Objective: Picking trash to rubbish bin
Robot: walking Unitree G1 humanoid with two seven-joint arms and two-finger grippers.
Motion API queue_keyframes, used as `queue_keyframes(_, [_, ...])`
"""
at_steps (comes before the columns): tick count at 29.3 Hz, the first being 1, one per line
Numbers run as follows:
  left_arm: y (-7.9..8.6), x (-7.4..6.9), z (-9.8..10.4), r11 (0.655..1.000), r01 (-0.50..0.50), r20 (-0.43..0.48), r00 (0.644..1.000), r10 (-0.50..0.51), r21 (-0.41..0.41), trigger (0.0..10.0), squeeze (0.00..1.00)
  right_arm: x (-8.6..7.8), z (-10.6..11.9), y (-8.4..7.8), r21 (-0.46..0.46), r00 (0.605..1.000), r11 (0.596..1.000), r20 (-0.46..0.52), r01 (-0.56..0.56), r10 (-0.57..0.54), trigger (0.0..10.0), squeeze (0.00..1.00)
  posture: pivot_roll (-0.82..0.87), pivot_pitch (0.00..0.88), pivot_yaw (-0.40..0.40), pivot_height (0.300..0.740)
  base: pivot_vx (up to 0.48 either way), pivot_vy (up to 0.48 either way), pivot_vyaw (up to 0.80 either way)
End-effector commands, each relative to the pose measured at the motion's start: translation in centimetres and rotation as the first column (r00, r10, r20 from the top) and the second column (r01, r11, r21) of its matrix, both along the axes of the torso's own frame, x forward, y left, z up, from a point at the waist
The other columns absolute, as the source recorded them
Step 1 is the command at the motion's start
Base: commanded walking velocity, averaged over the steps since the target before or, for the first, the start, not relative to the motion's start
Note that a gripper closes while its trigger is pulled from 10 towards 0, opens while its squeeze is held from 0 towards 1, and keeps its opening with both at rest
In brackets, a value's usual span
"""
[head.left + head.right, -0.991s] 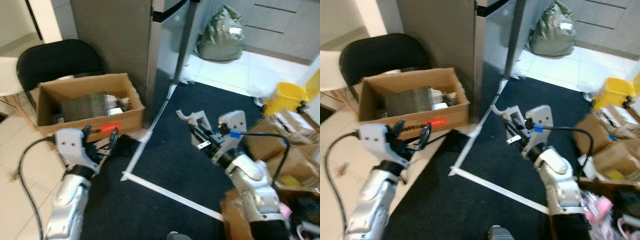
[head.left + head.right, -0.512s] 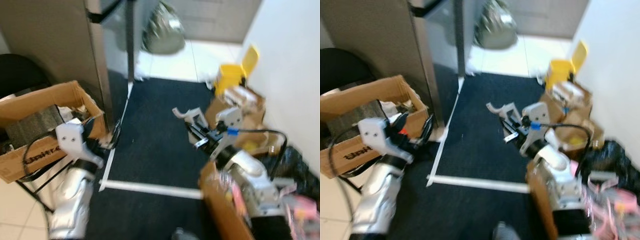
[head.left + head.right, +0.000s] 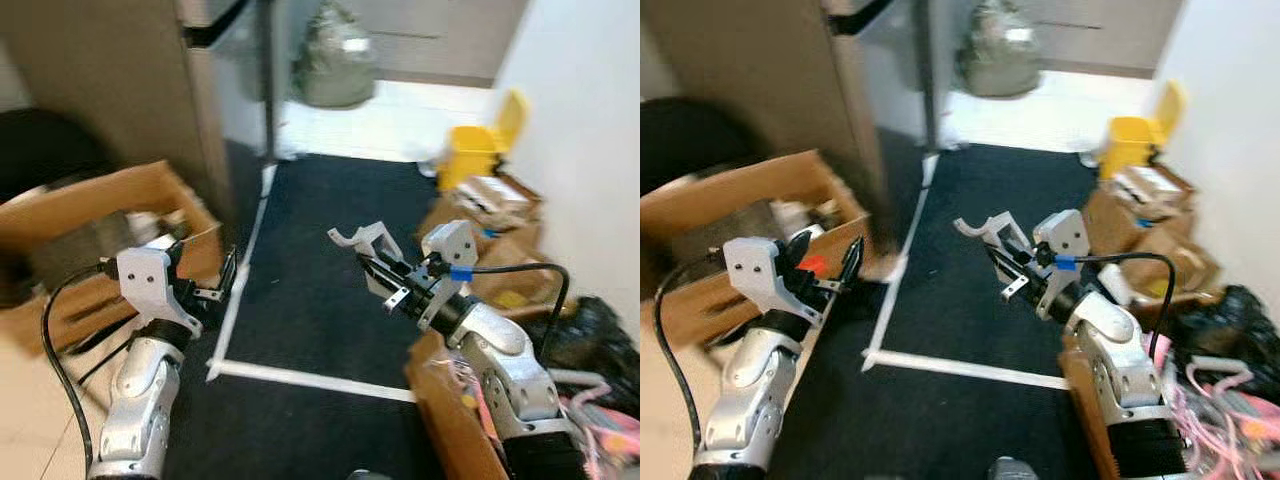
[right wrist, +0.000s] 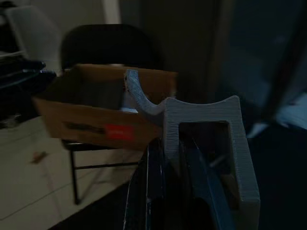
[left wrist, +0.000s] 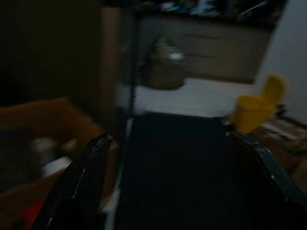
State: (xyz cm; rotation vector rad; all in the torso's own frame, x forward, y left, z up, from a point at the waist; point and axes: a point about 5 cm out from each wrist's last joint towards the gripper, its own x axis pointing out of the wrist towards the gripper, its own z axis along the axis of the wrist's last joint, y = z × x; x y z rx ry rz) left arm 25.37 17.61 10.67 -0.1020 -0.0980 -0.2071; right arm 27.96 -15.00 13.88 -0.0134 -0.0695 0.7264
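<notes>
Change: against half a second ago the whole picture has shifted a little, so the camera has moved; the right gripper (image 3: 385, 280) still holds the grey piece (image 3: 358, 238) above the dark carpet (image 3: 320, 300), and the left gripper (image 3: 825, 262) still hangs raised beside the cardboard box (image 3: 700, 215); the blur is less than before.
Grey piece: a flat, matte, light grey plastic bracket; one end is a squared frame around a rectangular opening, the other a curved hook; in the right wrist view its surface (image 4: 201, 120) looks finely ribbed.
Direction: its long axis runs on from the gripper's fingers, away from the robot and toward its left; the hooked end leads, toward the box.
Right fingers: pressed onto the frame end of the grey piece, pinching it.
Left fingers: spread apart with nothing between them; the tips point forward.
Box: brown corrugated cardboard, open at the top, with a red label on its front; it rests on a black chair (image 4: 110, 45) with thin metal legs; grey and white items lie inside.
Floor: dark short-pile carpet crossed by white tape lines (image 3: 300, 378); pale glossy tiles (image 3: 400, 120) beyond.
Far end: a grey-green bag (image 3: 335, 65), full and crumpled; a yellow plastic bin (image 3: 480, 150) with its lid tipped up, by the white wall.
Right side: more cardboard boxes (image 3: 490, 215), blurred.
</notes>
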Motion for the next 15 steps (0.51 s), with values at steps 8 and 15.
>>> queue_keyframes(8, [-0.56, -0.18, 0.56, 0.998, 0.046, -0.002, 0.999, -0.046, 0.046, 10.0, 0.0, -0.13, 0.14, 0.05, -0.014, 1.0, 1.0, 0.021, -0.021, 0.021, 10.0, 0.0, 0.04, 0.0, -0.013, 0.74, 0.0, 0.0, 0.71])
queue_keyframes(15, [-0.79, -0.11, 0.87, 0.997, 0.069, -0.008, 0.998, -0.068, 0.04, 10.0, 0.0, -0.16, 0.18, 0.04, -0.011, 0.999, 1.0, 0.022, -0.026, 0.027, 10.0, 0.0, 0.04, 0.0, -0.008, 0.74, 0.0, 0.0, 0.71])
